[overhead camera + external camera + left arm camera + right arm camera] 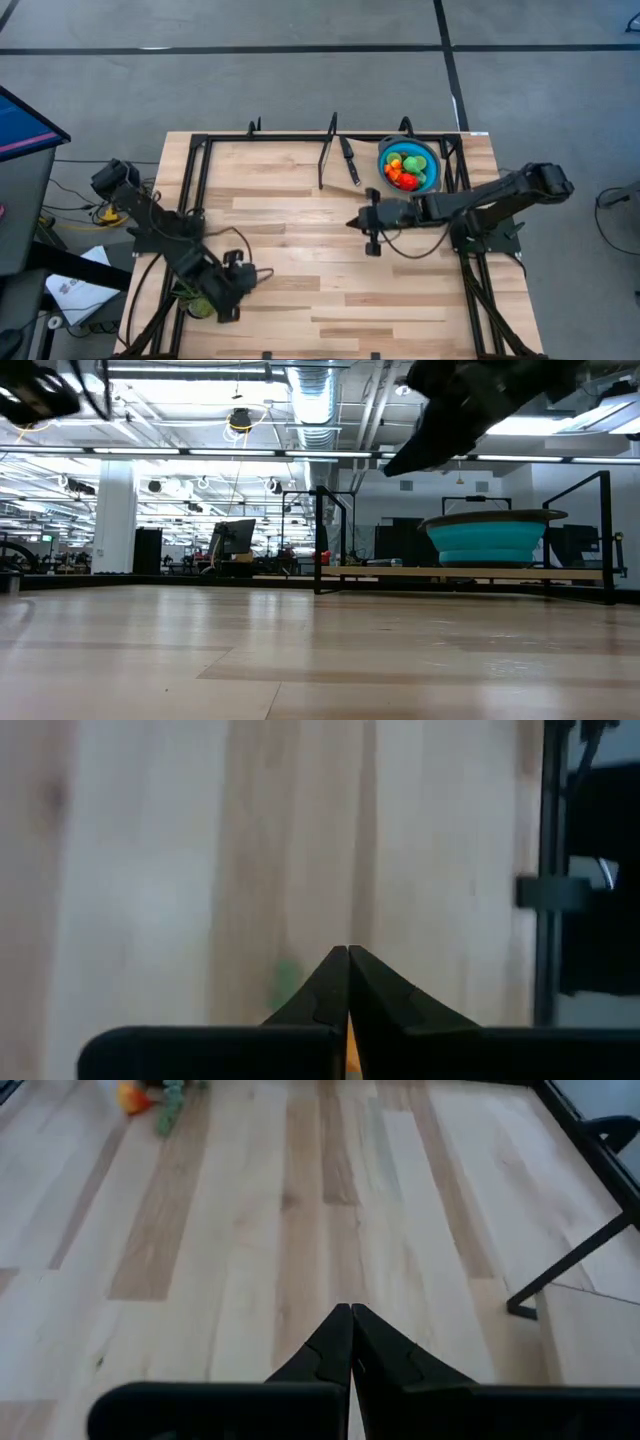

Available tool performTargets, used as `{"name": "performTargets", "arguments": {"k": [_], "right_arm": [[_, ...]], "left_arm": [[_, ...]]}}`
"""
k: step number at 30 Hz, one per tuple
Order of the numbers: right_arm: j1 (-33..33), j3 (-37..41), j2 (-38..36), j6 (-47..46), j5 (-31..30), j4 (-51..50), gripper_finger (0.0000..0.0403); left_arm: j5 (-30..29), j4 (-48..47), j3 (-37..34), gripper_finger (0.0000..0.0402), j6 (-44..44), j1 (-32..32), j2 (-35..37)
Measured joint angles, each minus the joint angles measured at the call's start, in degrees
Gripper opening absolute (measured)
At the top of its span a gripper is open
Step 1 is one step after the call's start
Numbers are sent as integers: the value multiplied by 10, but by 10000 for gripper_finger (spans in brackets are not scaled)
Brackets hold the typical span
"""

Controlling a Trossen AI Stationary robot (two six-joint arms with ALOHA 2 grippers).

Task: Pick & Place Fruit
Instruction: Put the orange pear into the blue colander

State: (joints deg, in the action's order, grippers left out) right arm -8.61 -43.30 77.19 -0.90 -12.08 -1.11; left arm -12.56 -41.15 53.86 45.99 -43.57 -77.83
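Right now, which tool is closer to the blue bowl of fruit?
The right tool. It hangs over the middle of the table, a short way from the blue bowl at the far edge. The left tool sits near the table's opposite, near-left part, much farther from it.

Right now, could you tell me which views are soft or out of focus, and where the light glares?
Left wrist view: the tabletop is blurred and the shut left gripper sharper. Low view: the right arm overhead is a dark smear, ceiling lights glare, near boards soft, blue bowl clearer. High view: evenly lit.
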Motion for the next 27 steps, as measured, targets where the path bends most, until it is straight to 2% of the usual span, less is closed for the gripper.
{"name": "performTargets", "arguments": {"k": [6,8,13,18,22,27], "right_arm": [[72,1,0,23,63,6,0],[87,1,0,39,75,7,0],[107,1,0,56,78,4,0],[112,1,0,59,78,2,0],[109,1,0,60,80,-2,0],[109,1,0,60,79,-7,0]], "left_arm": [[104,-107,96,0,104,-29,-86],[129,-113,115,0,136,-37,-100],[135,-114,116,1,201,-59,-113],[135,-114,104,7,201,-65,-112],[135,-113,90,39,194,-62,-112],[135,-108,74,114,186,-58,-112]]}}
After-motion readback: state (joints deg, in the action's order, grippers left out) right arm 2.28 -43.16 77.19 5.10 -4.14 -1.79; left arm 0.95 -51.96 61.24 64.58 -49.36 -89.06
